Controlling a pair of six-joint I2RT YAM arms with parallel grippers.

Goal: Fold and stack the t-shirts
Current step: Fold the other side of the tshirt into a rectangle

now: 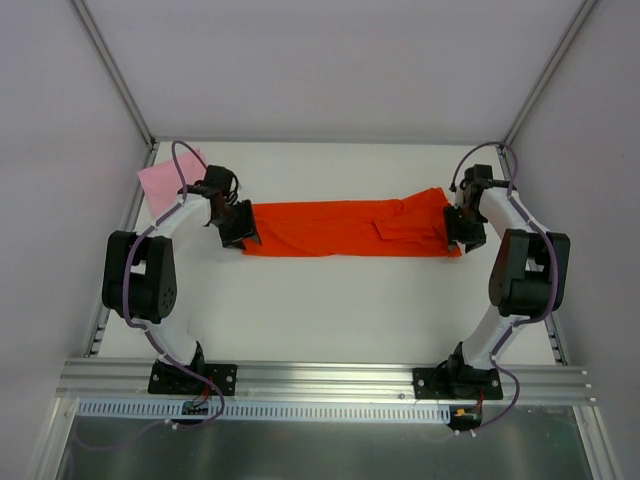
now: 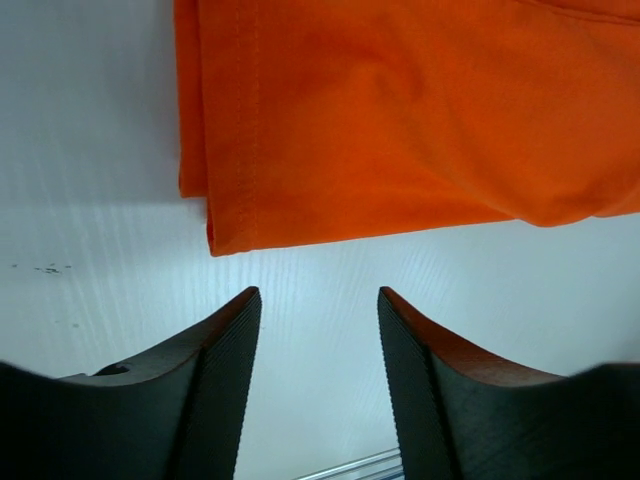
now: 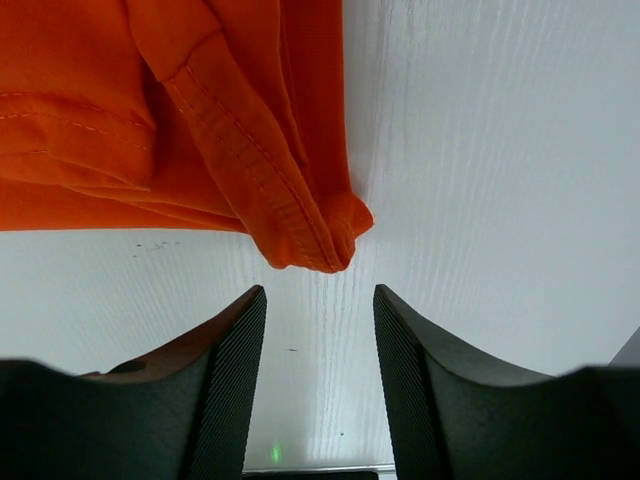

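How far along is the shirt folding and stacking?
Done: pink shirt sits as a small square far left; orange shirt is a long strip. In hand: nothing, left end effector and right end effector open at its ends. Left: fold the strip shorter, stack both.

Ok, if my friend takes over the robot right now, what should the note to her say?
Left gripper: open, empty, just short of the left-end corner of the orange shirt.
Right gripper: open, empty, just short of its right-end corner.
Orange shirt: a long strip lying flat between the two grippers.
Pink shirt: a small square at the far left corner of the table.
Done: pink looks folded; orange is narrowed to a strip.
Left: fold the strip shorter, then stack the two shirts.
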